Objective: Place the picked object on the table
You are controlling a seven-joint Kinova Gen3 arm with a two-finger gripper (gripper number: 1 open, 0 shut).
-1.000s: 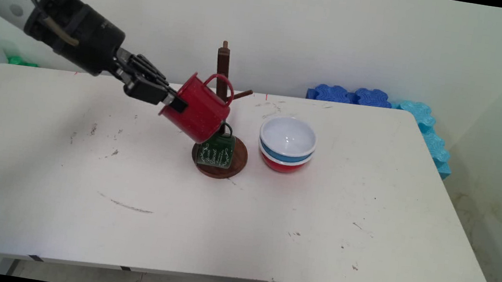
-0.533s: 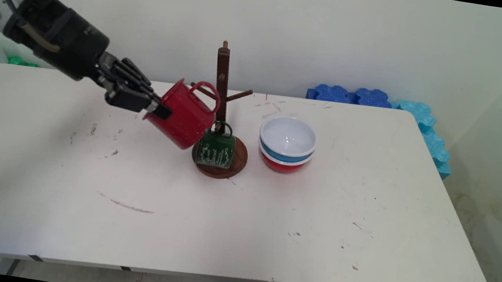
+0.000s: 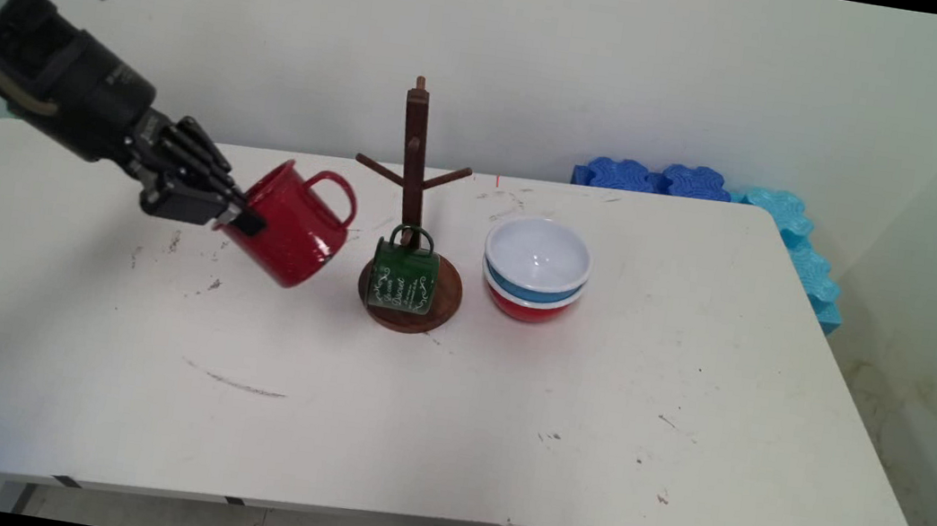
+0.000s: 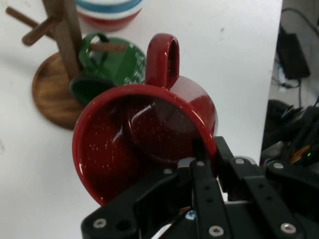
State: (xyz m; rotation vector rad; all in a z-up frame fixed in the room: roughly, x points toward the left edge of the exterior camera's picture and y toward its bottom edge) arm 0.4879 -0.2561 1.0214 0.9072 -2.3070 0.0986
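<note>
While hanging above the table (image 3: 498, 448) | gripper (image 3: 243, 218) is clamping red mug (image 3: 292, 226) rim | mug is tilting left of rack (image 3: 413, 201)

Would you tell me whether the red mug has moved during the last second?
Yes. The red mug has moved left, away from the mug tree, held in the gripper.

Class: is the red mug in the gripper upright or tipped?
Tipped: the red mug hangs slanted from the gripper, rim toward the gripper, handle up.
</note>
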